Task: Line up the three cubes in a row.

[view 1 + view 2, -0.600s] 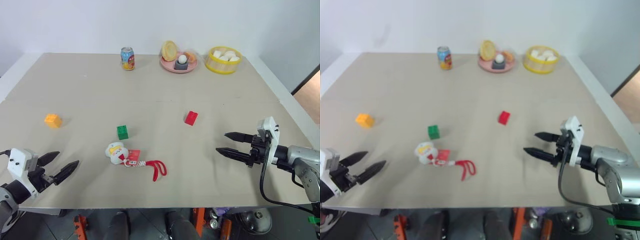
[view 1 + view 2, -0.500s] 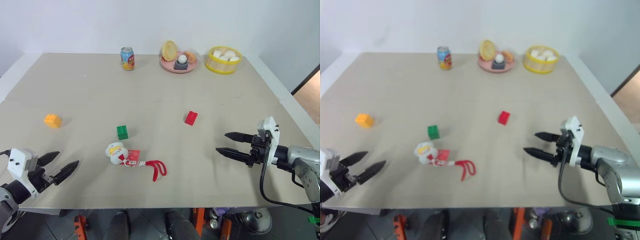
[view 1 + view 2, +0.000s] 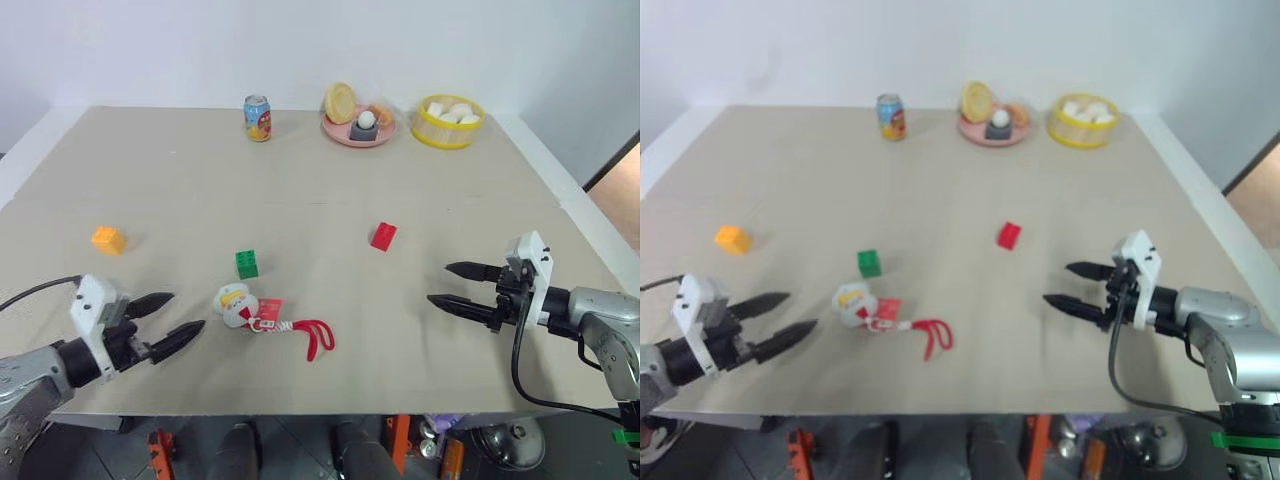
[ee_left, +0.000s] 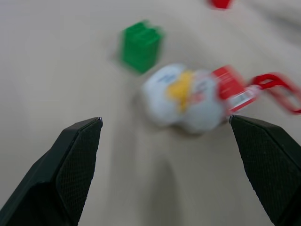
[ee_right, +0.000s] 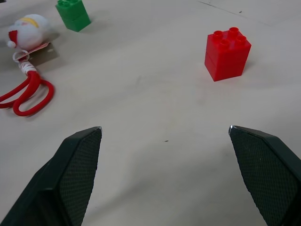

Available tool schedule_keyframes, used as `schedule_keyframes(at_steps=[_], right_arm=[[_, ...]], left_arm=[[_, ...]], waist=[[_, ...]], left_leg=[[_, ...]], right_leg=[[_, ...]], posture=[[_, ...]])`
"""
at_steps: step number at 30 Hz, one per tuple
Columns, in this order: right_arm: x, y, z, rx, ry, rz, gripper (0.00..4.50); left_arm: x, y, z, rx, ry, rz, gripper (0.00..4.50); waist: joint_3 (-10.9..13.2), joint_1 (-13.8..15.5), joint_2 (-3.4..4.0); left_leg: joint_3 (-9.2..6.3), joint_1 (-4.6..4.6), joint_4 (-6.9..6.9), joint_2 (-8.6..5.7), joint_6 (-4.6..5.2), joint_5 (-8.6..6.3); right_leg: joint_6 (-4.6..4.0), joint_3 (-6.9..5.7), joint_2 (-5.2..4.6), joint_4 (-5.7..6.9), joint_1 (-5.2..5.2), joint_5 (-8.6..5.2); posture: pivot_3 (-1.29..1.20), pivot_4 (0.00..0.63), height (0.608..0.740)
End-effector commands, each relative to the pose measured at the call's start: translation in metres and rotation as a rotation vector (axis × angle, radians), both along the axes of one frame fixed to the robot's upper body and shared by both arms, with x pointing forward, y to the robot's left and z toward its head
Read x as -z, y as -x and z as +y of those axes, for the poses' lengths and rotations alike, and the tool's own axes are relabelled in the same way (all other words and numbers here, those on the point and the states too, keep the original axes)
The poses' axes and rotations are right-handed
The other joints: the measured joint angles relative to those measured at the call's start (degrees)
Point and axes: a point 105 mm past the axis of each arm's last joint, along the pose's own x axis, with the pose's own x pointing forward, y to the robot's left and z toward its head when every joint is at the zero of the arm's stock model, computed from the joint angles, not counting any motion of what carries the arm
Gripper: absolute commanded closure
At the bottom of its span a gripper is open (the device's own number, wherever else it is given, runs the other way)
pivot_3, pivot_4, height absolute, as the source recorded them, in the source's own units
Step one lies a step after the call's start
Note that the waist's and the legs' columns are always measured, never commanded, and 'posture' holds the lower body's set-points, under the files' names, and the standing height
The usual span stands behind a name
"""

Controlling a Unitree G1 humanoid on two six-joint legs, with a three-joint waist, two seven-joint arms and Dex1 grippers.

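Three studded cubes lie apart on the tan table. The orange-yellow cube (image 3: 108,239) is far left, the green cube (image 3: 247,264) sits near the middle, and the red cube (image 3: 383,236) is to its right. My left gripper (image 3: 174,318) hovers open near the front left, pointing toward the plush toy, with nothing between its fingers. My right gripper (image 3: 459,287) stands open at the right, empty, aimed left toward the red cube (image 5: 227,53). The green cube (image 4: 140,45) shows beyond the left gripper's fingers.
A white-and-red plush toy (image 3: 235,305) with a red strap (image 3: 316,339) lies just in front of the green cube. At the back stand a soda can (image 3: 258,118), a pink plate (image 3: 352,132) with food and a yellow basket (image 3: 447,121).
My left gripper has moved right and forward, closer to the plush toy. The right gripper has held its place. The cubes lie where they were.
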Motion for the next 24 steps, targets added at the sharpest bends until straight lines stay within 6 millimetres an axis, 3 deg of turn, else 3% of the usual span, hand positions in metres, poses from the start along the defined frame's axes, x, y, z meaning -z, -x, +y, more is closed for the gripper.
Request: schedule_keyframes(at_steps=[1, 6, 12, 24], right_arm=[[-0.026, 0.009, 0.013, -0.088, -0.001, -0.062, 0.0], [-0.031, 0.032, 0.038, -0.232, 0.013, -0.05, 0.0], [-0.036, 0.041, 0.063, -0.319, -0.001, -0.076, 0.0], [-0.035, 0.039, 0.068, -0.297, -0.016, -0.099, 0.0]], left_arm=[[-0.003, -0.001, -0.014, 0.054, 0.001, -0.008, 0.02], [0.01, -0.008, -0.02, 0.075, -0.024, 0.021, 0.02], [0.02, -0.021, -0.026, 0.075, -0.029, 0.028, 0.02], [0.026, -0.035, -0.04, 0.105, -0.047, 0.016, 0.02]], waist=[[0.0, -0.02, 0.01], [0.0, 0.09, 0.02], [-0.01, 0.1, 0.02], [-0.02, 0.12, -0.01]], left_leg=[[-0.01, 0.02, -0.02, 0.02, 0.0, 0.0], [-0.08, 0.04, -0.02, 0.08, 0.01, 0.0], [-0.07, 0.03, 0.12, 0.06, 0.01, 0.0], [-0.09, 0.02, 0.24, 0.05, 0.03, 0.02]], right_leg=[[0.0, -0.01, 0.05, 0.02, -0.01, 0.0], [-0.04, -0.04, 0.14, 0.11, 0.01, -0.02], [-0.04, -0.03, 0.1, 0.11, 0.04, 0.01], [0.01, -0.04, 0.1, 0.11, 0.12, 0.06]], posture=[[0.0, 0.15, 0.74], [0.0, 0.15, 0.74], [0.0, 0.15, 0.74], [0.0, 0.15, 0.74]])
